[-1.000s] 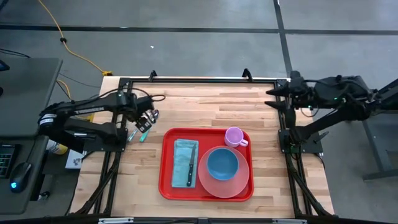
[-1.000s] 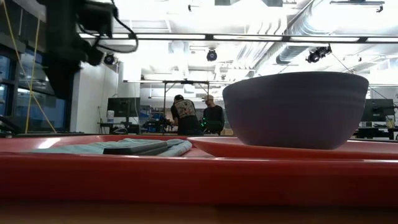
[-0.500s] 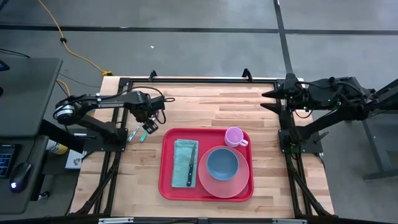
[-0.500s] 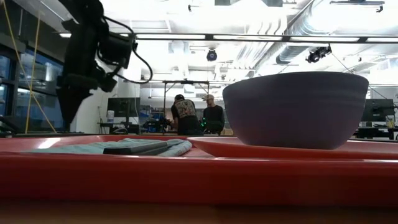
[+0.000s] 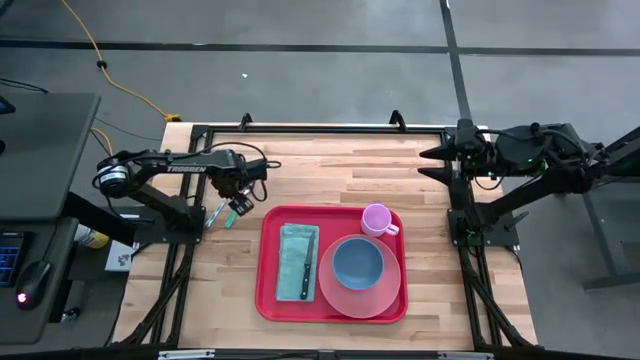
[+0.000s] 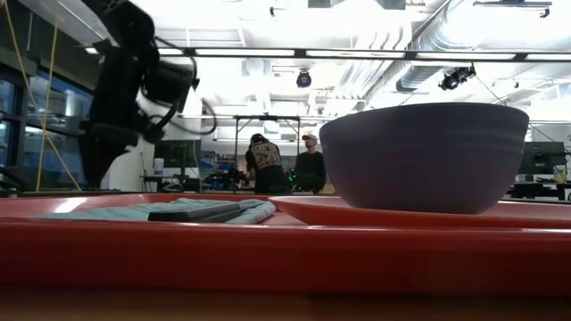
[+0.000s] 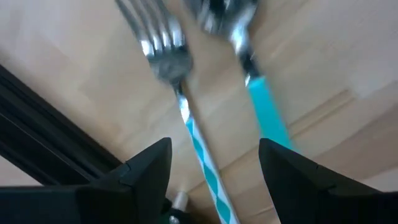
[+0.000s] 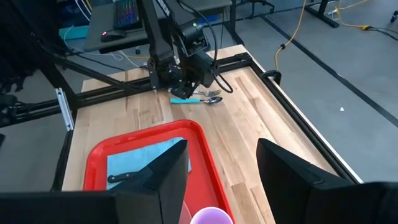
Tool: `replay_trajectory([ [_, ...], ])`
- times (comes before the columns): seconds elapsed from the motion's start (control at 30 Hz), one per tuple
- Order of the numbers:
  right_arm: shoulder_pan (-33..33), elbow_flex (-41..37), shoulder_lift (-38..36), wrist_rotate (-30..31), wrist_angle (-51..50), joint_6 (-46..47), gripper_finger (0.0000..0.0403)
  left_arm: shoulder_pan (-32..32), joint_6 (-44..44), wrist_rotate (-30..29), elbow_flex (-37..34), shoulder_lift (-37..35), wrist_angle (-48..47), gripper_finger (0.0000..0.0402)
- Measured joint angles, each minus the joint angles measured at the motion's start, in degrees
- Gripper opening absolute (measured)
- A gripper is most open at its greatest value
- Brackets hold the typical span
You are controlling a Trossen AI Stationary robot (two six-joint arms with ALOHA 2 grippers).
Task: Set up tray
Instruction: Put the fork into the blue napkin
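Overhead, the left gripper reaches low over the table's left side, fingers spread and empty above a fork and spoon; the right gripper waits, parted, at the right edge; the tray lies centred, near the front edge

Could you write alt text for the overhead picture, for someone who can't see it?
A red tray on a wooden table holds a folded cloth with a knife, a blue bowl on a pink plate, and a pink cup. The left gripper hovers open over cutlery beside the tray.
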Motion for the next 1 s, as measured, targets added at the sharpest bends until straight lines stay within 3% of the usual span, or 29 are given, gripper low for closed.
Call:
replay_trajectory([
  [0.23,0.00,0.00,0.00,-1.34,0.38,0.18,0.0170,3.18,-0.83,5.29,-7.22,-0.16,4.15,0.0269],
  [0.5,0.00,0.00,0.00,-1.11,0.35,-0.09,0.0170,4.04,0.47,4.75,-8.30,-0.46,7.66,0.0266],
  [1.0,0.01,0.00,0.00,-1.26,0.27,0.17,0.0170,12.57,5.23,6.42,-9.87,-0.55,8.37,0.0228],
])
